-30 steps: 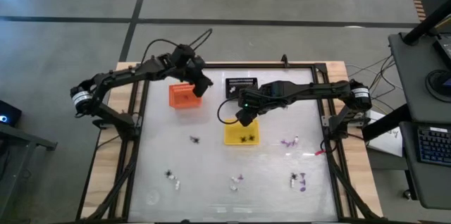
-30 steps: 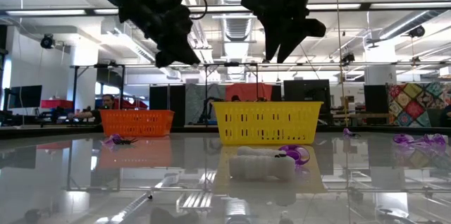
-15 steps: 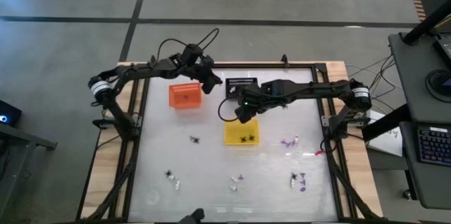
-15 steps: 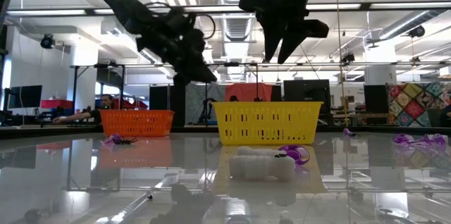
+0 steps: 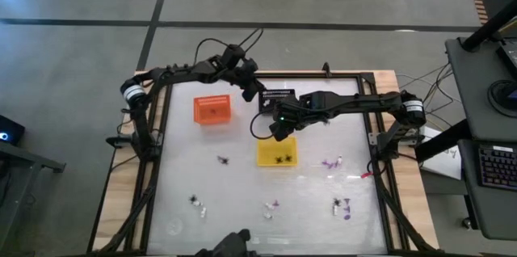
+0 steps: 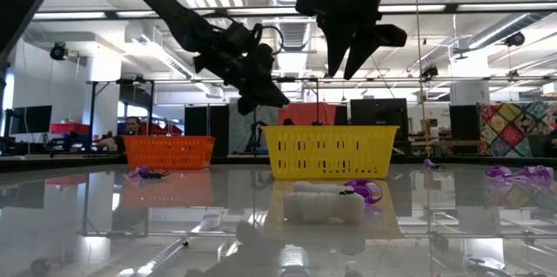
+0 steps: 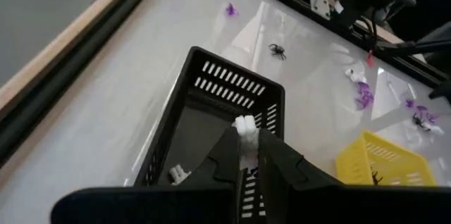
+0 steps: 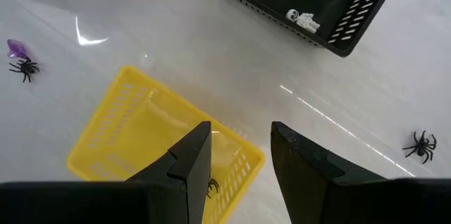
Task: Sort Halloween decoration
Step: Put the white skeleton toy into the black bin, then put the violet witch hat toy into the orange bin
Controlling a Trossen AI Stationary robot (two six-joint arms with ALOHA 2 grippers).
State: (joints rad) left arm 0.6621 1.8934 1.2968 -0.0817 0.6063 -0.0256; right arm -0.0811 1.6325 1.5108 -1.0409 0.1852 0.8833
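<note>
My left gripper (image 7: 245, 138) hangs over the black basket (image 7: 211, 111) at the table's far middle and is shut on a small white decoration piece (image 7: 245, 127). Another white piece (image 7: 177, 175) lies on that basket's floor. In the high view the left gripper (image 5: 258, 94) is at the black basket's (image 5: 276, 98) left end. My right gripper (image 8: 239, 136) is open with nothing between its fingers, above the yellow basket (image 8: 141, 146), which holds black spiders (image 5: 283, 158). The orange basket (image 5: 212, 110) stands left of both. My left gripper pinches the white piece between its two fingertips, and the piece's upper end (image 7: 244, 121) sticks out past the tips. The fingers slant down from the table's left. The piece is lifted clear, above the black basket's inside.
Loose pieces lie on the glossy table: black spiders (image 5: 222, 160) (image 5: 194, 200), white pieces (image 5: 203, 211), purple ones (image 5: 329, 162) (image 5: 346, 207) (image 5: 273, 205). A dark frame rail (image 5: 380, 152) borders the table. A person sits in the room behind (image 6: 132, 127).
My left gripper has gone from above the orange basket toward the table's right and down, to the black basket, staying shut on the white piece.
</note>
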